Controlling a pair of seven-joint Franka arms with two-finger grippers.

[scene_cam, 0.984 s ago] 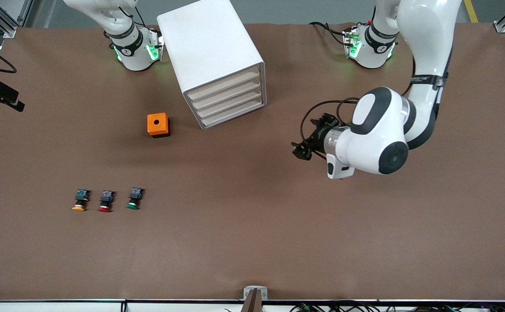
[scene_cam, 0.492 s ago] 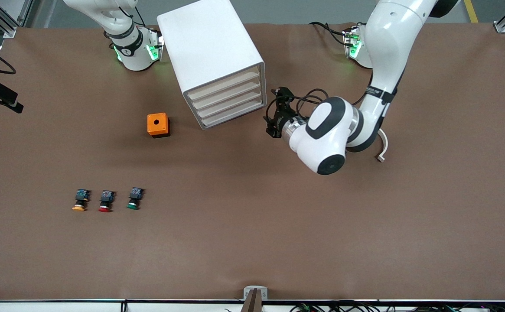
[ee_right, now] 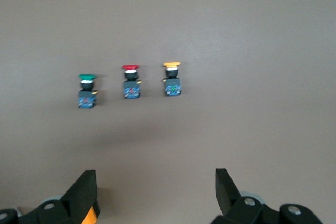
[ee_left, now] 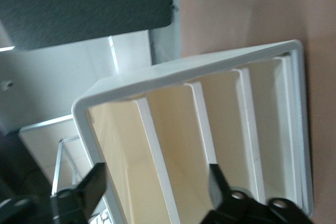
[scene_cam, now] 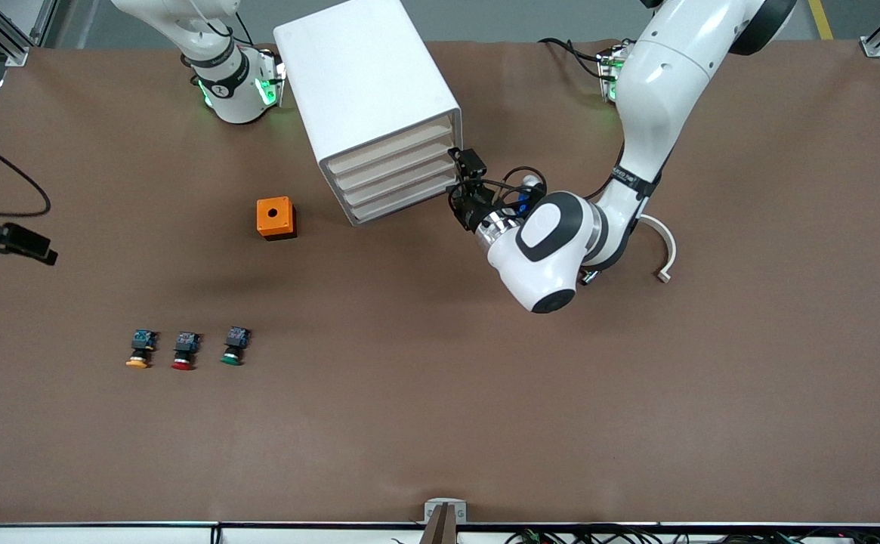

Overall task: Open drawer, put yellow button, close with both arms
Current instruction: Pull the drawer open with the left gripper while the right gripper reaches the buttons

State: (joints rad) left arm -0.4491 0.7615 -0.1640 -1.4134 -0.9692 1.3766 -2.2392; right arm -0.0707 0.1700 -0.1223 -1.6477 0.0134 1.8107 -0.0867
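Note:
The yellow button [scene_cam: 137, 352] lies on the table at the right arm's end of a row of three, and shows in the right wrist view [ee_right: 171, 81]. The white cabinet [scene_cam: 368, 91] has all drawers [scene_cam: 396, 178] shut. My left gripper [scene_cam: 458, 198] is open right at the drawer fronts, at the cabinet's corner toward the left arm's end. In the left wrist view its fingers [ee_left: 94, 183] frame the cream drawer fronts [ee_left: 178, 145]. My right gripper [scene_cam: 35, 248] is open and empty, up in the air at the right arm's end of the table. It [ee_right: 156, 182] sees the buttons from a distance.
A red-capped button [scene_cam: 184, 352] and a green-capped button [scene_cam: 234, 347] lie beside the yellow one. An orange box with a round hole [scene_cam: 276, 217] stands between the buttons and the cabinet. Bare brown table [scene_cam: 485, 408] lies nearer to the front camera.
My left arm has swung in toward the cabinet, bringing its gripper up to the drawer fronts. My right gripper has shifted toward the front camera's side. The buttons and drawers have not moved.

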